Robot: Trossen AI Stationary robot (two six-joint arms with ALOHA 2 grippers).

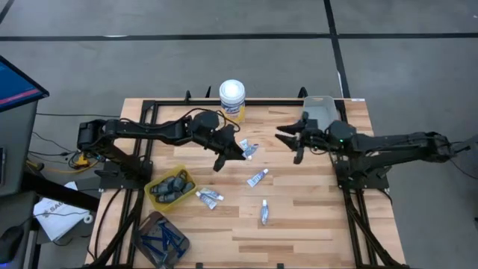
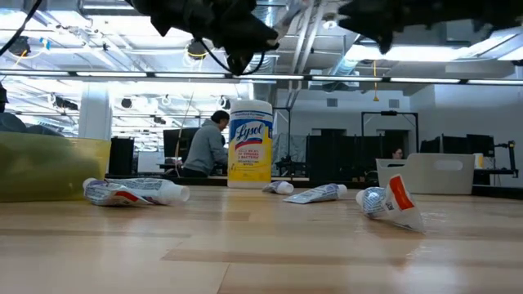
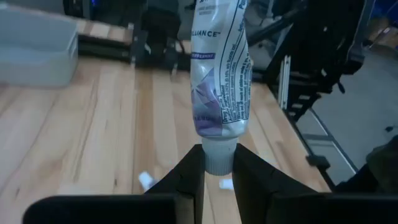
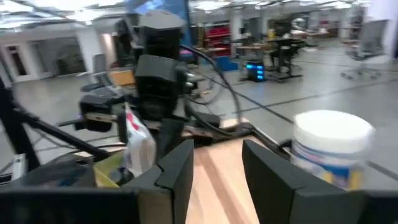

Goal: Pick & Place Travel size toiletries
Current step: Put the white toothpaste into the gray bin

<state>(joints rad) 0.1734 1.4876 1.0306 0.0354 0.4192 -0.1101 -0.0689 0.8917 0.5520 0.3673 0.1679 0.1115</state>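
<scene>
Left wrist view: my left fingers (image 3: 217, 171) clamp a white tube (image 3: 222, 81) near the canister (image 1: 232, 99); carry step. Right fingers (image 4: 216, 162) apart, empty. Next: the grey bin (image 1: 320, 109), I judge.

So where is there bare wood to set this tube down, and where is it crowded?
Bare wood runs along the near edge to the right of the blue tray, and between the lone tube and the right arm's base. It is crowded at centre-left: loose tubes lie beside the yellow tray, with more under the left gripper near the Lysol canister.
</scene>
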